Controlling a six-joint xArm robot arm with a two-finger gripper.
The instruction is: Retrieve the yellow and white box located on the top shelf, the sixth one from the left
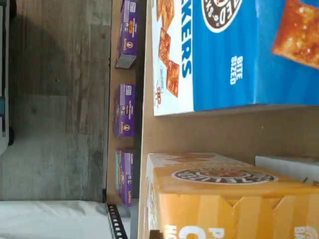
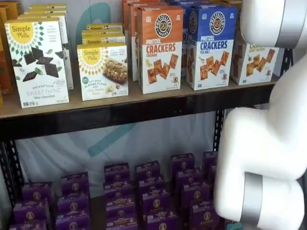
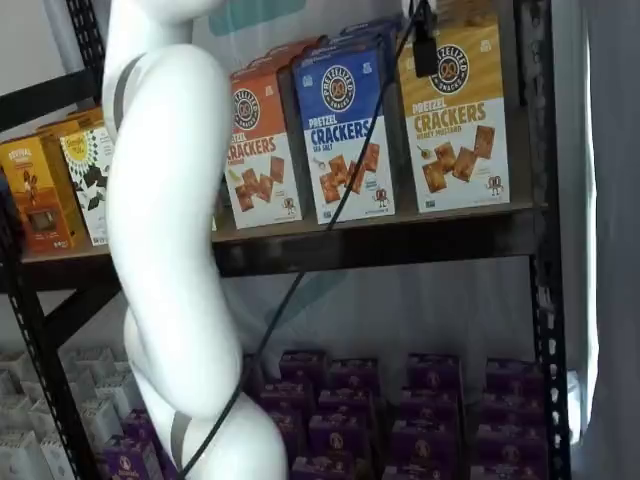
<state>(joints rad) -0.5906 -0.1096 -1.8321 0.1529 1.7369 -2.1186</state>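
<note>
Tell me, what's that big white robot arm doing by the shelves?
The white robot arm is reaching up to the top shelf, a tan board with a black front rail. Its pincer is shut at the top of the yellow and white cardboard pretzel-crackers box, which stands beside a blue cracker box. The yellow and white box rests on the shelf, not yet lifted out.

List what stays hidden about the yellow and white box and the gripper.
- The yellow and white box: top hidden behind the arm in a shelf view.
- The gripper: cut off by the picture's edge; shut, but any grip on the box is unclear.
- Wrist view: only the jaws' dark tips show, at the bottom edge.
</note>
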